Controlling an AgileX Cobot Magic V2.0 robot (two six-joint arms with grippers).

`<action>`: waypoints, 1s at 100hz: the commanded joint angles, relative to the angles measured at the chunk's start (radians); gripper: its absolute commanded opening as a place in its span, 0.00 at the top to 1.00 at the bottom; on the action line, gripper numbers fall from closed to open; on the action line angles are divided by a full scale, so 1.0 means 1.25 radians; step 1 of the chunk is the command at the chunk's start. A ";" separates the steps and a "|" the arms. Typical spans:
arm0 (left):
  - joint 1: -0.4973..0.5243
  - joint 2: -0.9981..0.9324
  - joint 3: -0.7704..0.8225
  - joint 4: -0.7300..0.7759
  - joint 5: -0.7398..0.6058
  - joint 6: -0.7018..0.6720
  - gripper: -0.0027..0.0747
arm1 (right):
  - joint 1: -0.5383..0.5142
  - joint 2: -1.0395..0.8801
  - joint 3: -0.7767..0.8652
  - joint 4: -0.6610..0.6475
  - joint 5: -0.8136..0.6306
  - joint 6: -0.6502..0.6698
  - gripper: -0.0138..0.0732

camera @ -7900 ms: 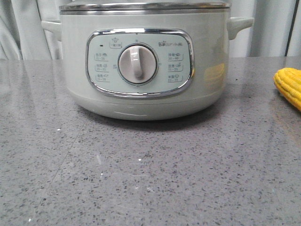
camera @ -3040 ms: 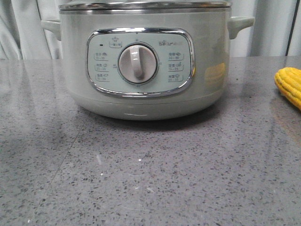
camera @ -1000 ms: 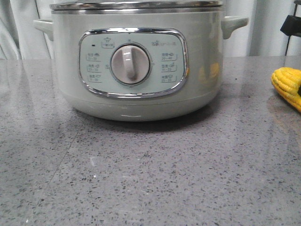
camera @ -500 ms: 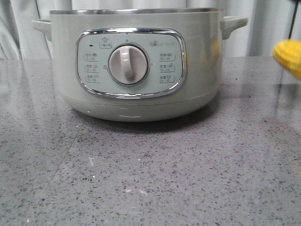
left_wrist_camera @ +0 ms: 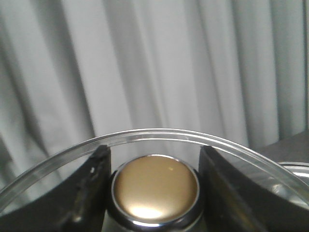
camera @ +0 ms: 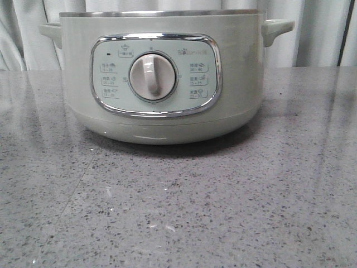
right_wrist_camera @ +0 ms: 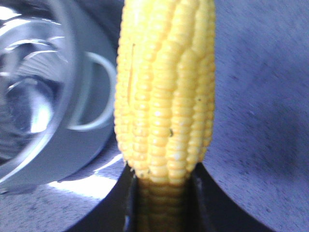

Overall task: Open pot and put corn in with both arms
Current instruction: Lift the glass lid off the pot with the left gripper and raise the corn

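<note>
The pale green pot (camera: 162, 78) stands at the middle of the grey table with its steel rim bare and no lid on it. Neither gripper shows in the front view. In the left wrist view my left gripper (left_wrist_camera: 155, 186) is shut on the gold knob (left_wrist_camera: 155, 189) of the glass lid (left_wrist_camera: 145, 137), held up in front of the curtain. In the right wrist view my right gripper (right_wrist_camera: 161, 198) is shut on the yellow corn (right_wrist_camera: 166, 87), held above the table beside the pot's side handle (right_wrist_camera: 99, 92); the open pot (right_wrist_camera: 34, 96) lies below.
A grey speckled table (camera: 178, 212) stretches in front of the pot. A pale curtain (camera: 318, 33) hangs behind it. The pot's two side handles (camera: 276, 28) stick out at the rim.
The lid has left the pot's rim and gone up out of the front view. The corn rose off the table at the right and left that view. The pot shifted slightly left.
</note>
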 commanded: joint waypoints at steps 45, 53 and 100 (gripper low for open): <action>0.098 -0.233 0.279 -0.078 -0.109 -0.006 0.99 | 0.302 0.057 -0.059 0.011 -0.163 0.033 0.91; 0.098 -0.238 0.309 -0.081 -0.125 -0.006 0.99 | 0.312 0.081 -0.060 0.011 -0.176 0.033 0.91; 0.098 -0.193 0.425 -0.100 -0.253 0.009 0.99 | 0.337 0.198 -0.132 0.015 -0.184 0.035 0.91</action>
